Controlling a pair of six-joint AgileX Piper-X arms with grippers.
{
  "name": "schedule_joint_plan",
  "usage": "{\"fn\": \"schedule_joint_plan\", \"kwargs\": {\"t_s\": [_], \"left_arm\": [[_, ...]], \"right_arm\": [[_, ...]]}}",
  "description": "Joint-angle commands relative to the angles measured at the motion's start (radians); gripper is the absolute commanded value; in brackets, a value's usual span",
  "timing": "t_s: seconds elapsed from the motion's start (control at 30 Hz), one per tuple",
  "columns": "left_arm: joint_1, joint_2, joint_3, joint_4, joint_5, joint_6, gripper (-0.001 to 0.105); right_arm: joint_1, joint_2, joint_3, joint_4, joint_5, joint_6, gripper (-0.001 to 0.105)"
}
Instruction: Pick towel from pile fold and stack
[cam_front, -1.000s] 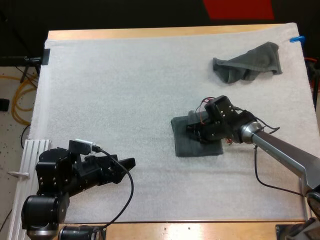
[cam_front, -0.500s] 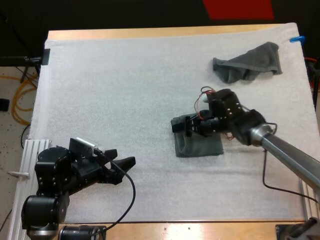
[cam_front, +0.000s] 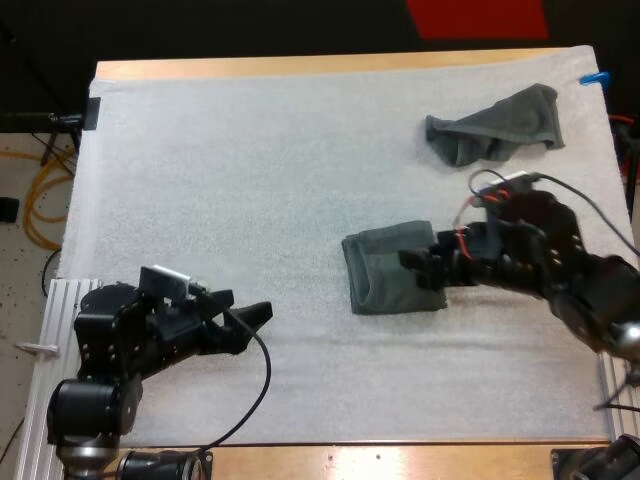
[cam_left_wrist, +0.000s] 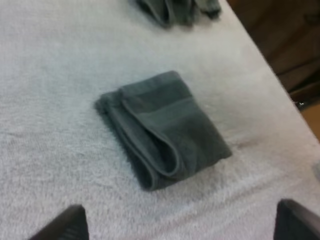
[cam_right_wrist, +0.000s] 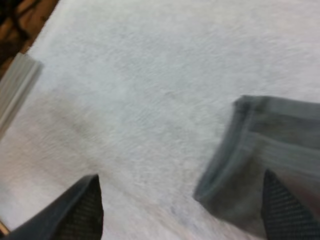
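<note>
Right of the white mat's (cam_front: 250, 180) middle, the folded towel (cam_front: 385, 270) lies flat, close to square, so its long axis is hard to call. Its sides sit slightly askew to the mat's edges, and its layered fold edges face left, as the left wrist view (cam_left_wrist: 160, 130) shows. The right jaws hang released at the towel's right edge, spread wide with nothing between them. Half a second ago they were over the towel's top; the arm has since pulled back to the right, uncovering the towel. The left jaws hover released over the near left of the mat, much as before, pointing toward the towel. A crumpled towel (cam_front: 497, 125) stays unmoved at the far right of the counter (cam_front: 300, 65).
</note>
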Motion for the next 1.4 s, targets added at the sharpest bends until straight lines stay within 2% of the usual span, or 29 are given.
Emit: {"fn": "schedule_joint_plan", "kwargs": {"t_s": [0.0, 0.27, 0.5, 0.63, 0.77, 0.97, 1.13, 1.37], "left_arm": [[-0.022, 0.012, -0.006, -0.03, -0.024, -0.029, 0.072], [-0.248, 0.179, -0.006, -0.198, -0.22, -0.213, 0.072], [-0.391, 0.421, -0.006, -0.49, -0.33, -0.402, 0.072], [-0.424, 0.583, -0.011, -0.602, -0.333, -0.47, 0.072], [-0.434, 0.731, -0.057, -0.633, -0.318, -0.48, 0.072], [-0.436, 0.983, -0.228, -0.603, -0.243, -0.48, 0.072], [-0.437, 1.071, -0.276, -0.506, -0.244, -0.48, 0.072], [-0.437, 1.101, -0.277, -0.497, -0.232, -0.48, 0.072]], "right_arm": [[0.0, -0.029, -0.005, 0.044, 0.027, -0.019, 0.064], [0.0, -0.156, 0.002, 0.226, 0.186, -0.019, 0.064], [0.0, -0.224, 0.002, 0.351, 0.221, -0.019, 0.064], [0.0, -0.26, 0.002, 0.382, 0.221, -0.017, 0.064], [0.0, -0.303, 0.002, 0.383, 0.227, -0.018, 0.064], [0.0, -0.363, 0.025, 0.391, 0.267, -0.018, 0.064], [0.0, -0.368, 0.054, 0.393, 0.267, -0.009, 0.064], [0.0, -0.368, 0.057, 0.391, 0.267, -0.009, 0.064]]}}
